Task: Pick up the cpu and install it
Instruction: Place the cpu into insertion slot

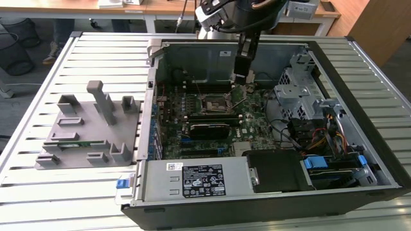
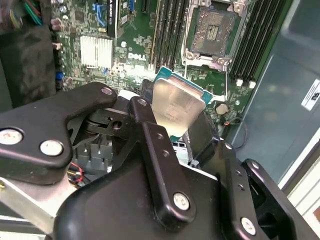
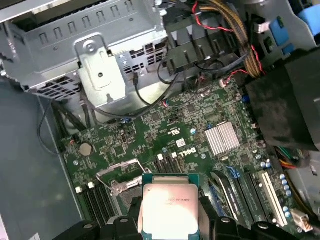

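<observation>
In the exterior view, my arm reaches down from above into an open computer case (image 1: pixel 257 211) that lies on a slatted metal table (image 1: pixel 103 53). My gripper (image 1: pixel 242 77) hangs over the green motherboard (image 1: pixel 253 122), near the silver-framed socket (image 1: pixel 215 102) and a little toward the exterior view's right of it. On the exterior view's left, outside the case, a grey fixture (image 1: pixel 70 125) stands on the table holding a green memory stick (image 1: pixel 76 143), well apart from me. In the second wrist view, my jaws are closed on the cpu (image 2: pixel 175 105). My black fingers (image 2: pixel 150 140) pinch it by two opposite edges, and its silvery top plate and thin green rim are plain to see. I hold the cpu over the motherboard, near the socket but not in it. The socket lies open with its contact field showing, between rows of memory slots (image 2: pixel 167 25). A finned silver heatsink (image 2: pixel 97 50) sits farther off on the board. In the first wrist view, the cpu shows flat between my jaws, with the socket's metal frame and wire lever just beside it. Beyond them I see a coin battery (image 3: pixel 86 148), a grey metal drive cage (image 3: pixel 100 55) and a bundle of coloured cables (image 3: pixel 235 20).
</observation>
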`<state>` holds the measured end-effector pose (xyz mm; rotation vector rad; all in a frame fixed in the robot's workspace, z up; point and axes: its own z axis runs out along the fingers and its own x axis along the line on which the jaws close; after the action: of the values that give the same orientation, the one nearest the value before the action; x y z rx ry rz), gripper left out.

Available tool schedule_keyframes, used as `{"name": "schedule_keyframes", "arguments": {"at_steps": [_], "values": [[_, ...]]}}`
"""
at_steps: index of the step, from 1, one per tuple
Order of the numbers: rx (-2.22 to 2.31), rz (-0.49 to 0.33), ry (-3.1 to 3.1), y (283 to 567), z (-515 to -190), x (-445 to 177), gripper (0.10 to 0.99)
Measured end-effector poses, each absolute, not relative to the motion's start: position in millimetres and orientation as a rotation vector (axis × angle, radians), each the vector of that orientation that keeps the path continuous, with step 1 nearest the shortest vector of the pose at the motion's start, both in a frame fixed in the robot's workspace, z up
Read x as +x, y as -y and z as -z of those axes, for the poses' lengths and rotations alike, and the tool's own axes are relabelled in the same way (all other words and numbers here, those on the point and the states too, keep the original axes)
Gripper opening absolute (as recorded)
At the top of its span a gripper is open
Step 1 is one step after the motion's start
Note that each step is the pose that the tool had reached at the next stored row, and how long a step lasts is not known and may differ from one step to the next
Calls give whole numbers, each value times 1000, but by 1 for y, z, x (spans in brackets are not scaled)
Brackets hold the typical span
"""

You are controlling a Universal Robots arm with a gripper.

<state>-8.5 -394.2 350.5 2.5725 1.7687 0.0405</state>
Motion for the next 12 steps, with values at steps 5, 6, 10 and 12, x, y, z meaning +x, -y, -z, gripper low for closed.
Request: {"name": "schedule_keyframes", "arguments": {"at_steps": [5,6,10,12], "values": [[2512,-41,-1854,394,-350,-8,529],[2506,-42,-1863,394,-350,-8,529],[2491,-42,-1884,394,-350,-9,529],[2478,-42,-1901,394,-350,-9,529]]}}
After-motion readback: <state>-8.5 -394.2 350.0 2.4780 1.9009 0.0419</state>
